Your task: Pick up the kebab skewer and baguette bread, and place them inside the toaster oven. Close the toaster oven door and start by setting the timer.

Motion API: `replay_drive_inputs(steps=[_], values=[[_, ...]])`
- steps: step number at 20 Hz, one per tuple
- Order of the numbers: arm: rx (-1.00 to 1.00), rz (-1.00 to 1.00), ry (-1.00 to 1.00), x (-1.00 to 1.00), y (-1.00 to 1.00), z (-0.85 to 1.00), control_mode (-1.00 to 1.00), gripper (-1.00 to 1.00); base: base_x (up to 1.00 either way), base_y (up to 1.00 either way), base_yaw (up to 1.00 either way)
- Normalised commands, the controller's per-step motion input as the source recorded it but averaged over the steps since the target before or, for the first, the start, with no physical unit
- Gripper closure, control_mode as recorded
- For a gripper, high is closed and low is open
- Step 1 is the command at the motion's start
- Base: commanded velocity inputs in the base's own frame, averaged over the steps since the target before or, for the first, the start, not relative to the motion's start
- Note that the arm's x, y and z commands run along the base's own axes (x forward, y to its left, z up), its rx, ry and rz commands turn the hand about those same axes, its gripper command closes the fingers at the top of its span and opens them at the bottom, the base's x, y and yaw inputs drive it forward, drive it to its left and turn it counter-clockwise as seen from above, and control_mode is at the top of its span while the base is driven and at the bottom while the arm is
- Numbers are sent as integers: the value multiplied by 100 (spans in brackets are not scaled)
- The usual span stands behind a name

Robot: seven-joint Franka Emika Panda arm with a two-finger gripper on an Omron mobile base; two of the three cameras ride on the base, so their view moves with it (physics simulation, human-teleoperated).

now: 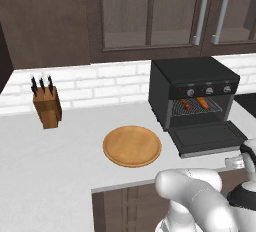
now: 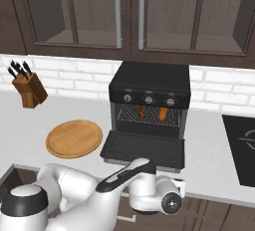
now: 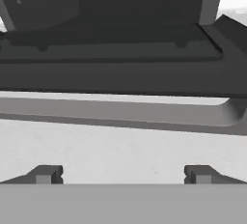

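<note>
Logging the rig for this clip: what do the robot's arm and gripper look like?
The arm is glossy white, built of rounded, bulbous segments with dark grey to black joint bands and caps; one round joint end carries a small dark disc. No cables or markings show. The gripper has two small dark grey, blocky finger tips with lighter faces.

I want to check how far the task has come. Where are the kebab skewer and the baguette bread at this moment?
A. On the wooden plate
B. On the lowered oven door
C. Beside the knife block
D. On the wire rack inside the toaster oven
D: the kebab skewer and baguette bread lie on the rack inside the toaster oven, whose door hangs open.
</note>
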Motion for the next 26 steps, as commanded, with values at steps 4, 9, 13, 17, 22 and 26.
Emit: replay_drive_inputs(steps=[4, 9, 13, 17, 22, 26], values=[[-5, 3, 0, 34, 0, -32, -100, -100, 0, 0, 0], [0, 0, 0, 42, 0, -20, -100, -100, 0, 0, 0], [0, 0, 0, 26, 6, -25, -100, -100, 0, 0, 0], [0, 0, 0, 23, 14, -41, -100, -100, 0, 0, 0], [-1, 0, 0, 36, 27, -51, -100, -100, 0, 0, 0], [-1, 0, 0, 40, 38, -40, -100, -100, 0, 0, 0]])
